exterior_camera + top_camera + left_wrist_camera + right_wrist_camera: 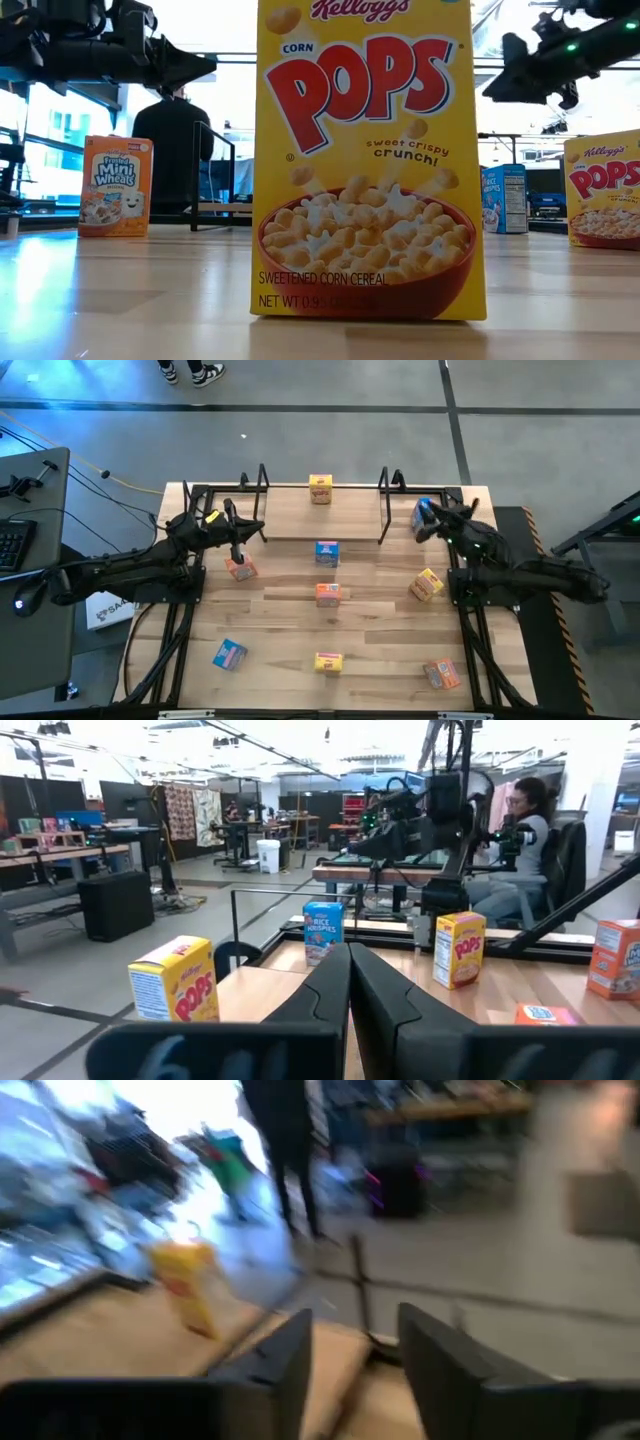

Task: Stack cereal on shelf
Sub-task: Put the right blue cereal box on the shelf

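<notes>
The shelf (290, 512) stands at the table's far edge, and one yellow cereal box (320, 489) stands on its board. My left gripper (238, 550) is shut and empty (350, 965), hovering above an orange box (241, 568) that stands on the table. My right gripper (433, 520) is open and empty (355, 1340), raised beside a blue box (421, 512) that stands on the table just outside the shelf's right uprights. Nothing shows between its fingers.
Loose boxes stand on the table: blue (327, 553) and orange (328, 594) in the middle, yellow (427, 584) at the right, and blue (229, 654), yellow (328, 662) and orange (441, 674) near the front. A person (520, 840) sits beyond the table.
</notes>
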Available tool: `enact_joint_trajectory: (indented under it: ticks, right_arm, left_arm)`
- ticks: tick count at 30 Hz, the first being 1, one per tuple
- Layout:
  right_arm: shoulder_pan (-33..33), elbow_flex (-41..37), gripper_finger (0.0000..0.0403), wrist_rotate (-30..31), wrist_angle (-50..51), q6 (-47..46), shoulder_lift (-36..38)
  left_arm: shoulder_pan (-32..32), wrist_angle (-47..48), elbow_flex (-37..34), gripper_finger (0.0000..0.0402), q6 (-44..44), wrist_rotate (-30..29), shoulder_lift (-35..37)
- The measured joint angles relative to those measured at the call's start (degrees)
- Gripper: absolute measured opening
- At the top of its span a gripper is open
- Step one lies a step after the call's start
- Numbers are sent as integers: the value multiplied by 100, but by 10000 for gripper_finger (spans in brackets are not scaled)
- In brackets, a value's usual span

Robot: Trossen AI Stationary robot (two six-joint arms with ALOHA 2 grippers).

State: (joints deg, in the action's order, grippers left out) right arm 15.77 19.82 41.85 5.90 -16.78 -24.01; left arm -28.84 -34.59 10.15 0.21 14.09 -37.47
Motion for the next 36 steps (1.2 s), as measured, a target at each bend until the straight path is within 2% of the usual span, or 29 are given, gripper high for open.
enact_joint_trajectory:
  ticks: [3, 5, 8, 11, 16, 22, 27, 30, 36]
  right_arm:
    - [3, 597, 204, 436, 959, -642, -766]
    - [75, 974, 239, 489, 1680, -1200, -1244]
    - [383, 1482, 278, 289, 2727, -2057, -1903]
    - [876, 1869, 295, -99, 3507, -2584, -2418]
    - [1902, 2069, 298, -1016, 3621, -2462, -2981]
    - [2758, 2071, 298, -1670, 3519, -2172, -3438]
    - [2986, 2071, 298, -2099, 3332, -2030, -3725]
    - [3048, 2071, 289, -2117, 3328, -2028, -3867]
    - [3049, 2071, 226, -2134, 3264, -2025, -4022]
  left_arm:
    - [0, 2, 0, 1, 2, 2, 0]
    - [0, 4, 0, 2, 1, 3, 0]
    - [0, 13, 0, 5, 9, 4, 0]
    - [0, 46, 0, 5, 42, 5, 0]
    - [0, 101, 0, 5, 46, 11, 0]
    - [0, 101, 0, 5, 48, 15, 0]
    - [0, 101, 0, 5, 48, 15, 0]
    - [0, 98, 0, 5, 48, -4, 0]
    - [0, 151, 2, 5, 48, -184, 0]
